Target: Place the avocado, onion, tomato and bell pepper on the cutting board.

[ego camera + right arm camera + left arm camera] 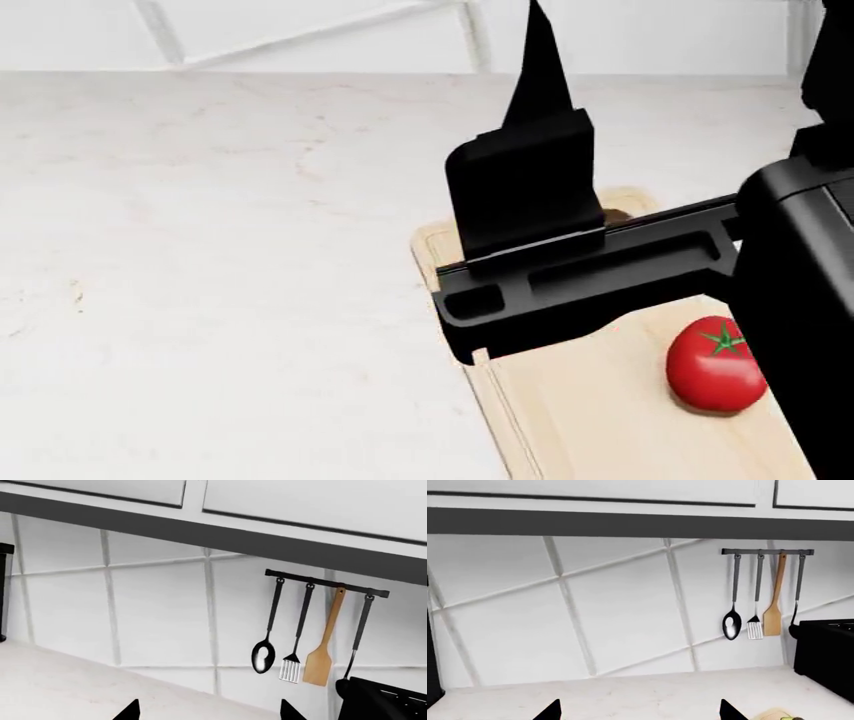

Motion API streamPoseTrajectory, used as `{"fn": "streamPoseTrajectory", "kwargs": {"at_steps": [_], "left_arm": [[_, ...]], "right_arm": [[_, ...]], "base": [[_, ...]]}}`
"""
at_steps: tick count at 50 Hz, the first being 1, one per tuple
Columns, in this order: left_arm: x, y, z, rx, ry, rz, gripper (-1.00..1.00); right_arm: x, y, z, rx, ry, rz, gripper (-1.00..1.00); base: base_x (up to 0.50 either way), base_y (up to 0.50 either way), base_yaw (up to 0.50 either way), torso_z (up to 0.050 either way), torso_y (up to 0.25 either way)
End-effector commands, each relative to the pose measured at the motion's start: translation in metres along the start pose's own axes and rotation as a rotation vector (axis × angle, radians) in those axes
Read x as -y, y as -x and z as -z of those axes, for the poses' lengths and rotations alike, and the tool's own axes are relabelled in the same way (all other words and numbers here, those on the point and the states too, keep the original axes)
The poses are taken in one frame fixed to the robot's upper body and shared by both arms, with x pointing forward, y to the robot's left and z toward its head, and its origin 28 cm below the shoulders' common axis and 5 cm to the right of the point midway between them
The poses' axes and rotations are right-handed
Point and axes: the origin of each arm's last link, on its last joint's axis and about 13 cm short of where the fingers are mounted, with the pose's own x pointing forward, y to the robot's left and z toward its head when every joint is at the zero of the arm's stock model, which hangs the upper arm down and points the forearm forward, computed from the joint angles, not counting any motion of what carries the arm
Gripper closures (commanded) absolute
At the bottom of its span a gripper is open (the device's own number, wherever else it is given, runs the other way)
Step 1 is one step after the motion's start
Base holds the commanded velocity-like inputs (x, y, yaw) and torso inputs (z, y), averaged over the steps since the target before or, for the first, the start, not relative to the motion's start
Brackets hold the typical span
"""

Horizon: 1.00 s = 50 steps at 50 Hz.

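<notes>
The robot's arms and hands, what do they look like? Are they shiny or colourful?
Not colourful at all: everything is plain matte black. In the head view one arm is a blocky bar with recessed rectangular panels, topped by a flat slab ending in a sharp pointed finger. Each wrist view shows just two black pointed fingertips. No cables, stickers or markings show.

Glossy tomato (717,365), pale wooden cutting board (601,420)

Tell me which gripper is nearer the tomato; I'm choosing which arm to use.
Probably right: the right arm reaches over the cutting board holding the tomato; the left gripper is off to the left.
</notes>
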Motion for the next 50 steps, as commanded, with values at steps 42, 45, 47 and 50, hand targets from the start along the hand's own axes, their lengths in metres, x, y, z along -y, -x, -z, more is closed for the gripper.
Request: {"fn": "streamPoseTrajectory", "kwargs": {"at_steps": [42, 45, 47, 50], "left_arm": [[0.001, 0.001, -0.005, 0.069, -0.012, 0.045, -1.00], [0.000, 0.001, -0.005, 0.070, -0.009, 0.042, -1.00], [0.000, 0.002, -0.006, 0.072, -0.010, 0.041, -1.00], [0.000, 0.001, -0.005, 0.071, -0.009, 0.039, -1.00]], "right_arm": [[-0.002, -0.005, 0.009, 0.008, -0.007, -0.058, -1.00], [-0.003, -0.006, 0.010, 0.004, 0.020, -0.055, -1.00], [-0.004, -0.005, 0.007, 0.010, 0.027, -0.062, -1.00], [-0.005, -0.005, 0.007, 0.007, 0.025, -0.075, -1.00]], "base": [[0.00, 0.45, 0.00, 0.000, 0.000], [0.00, 0.00, 0.00, 0.000, 0.000], [0.00, 0.00, 0.00, 0.000, 0.000], [0.00, 0.00, 0.00, 0.000, 0.000]]}}
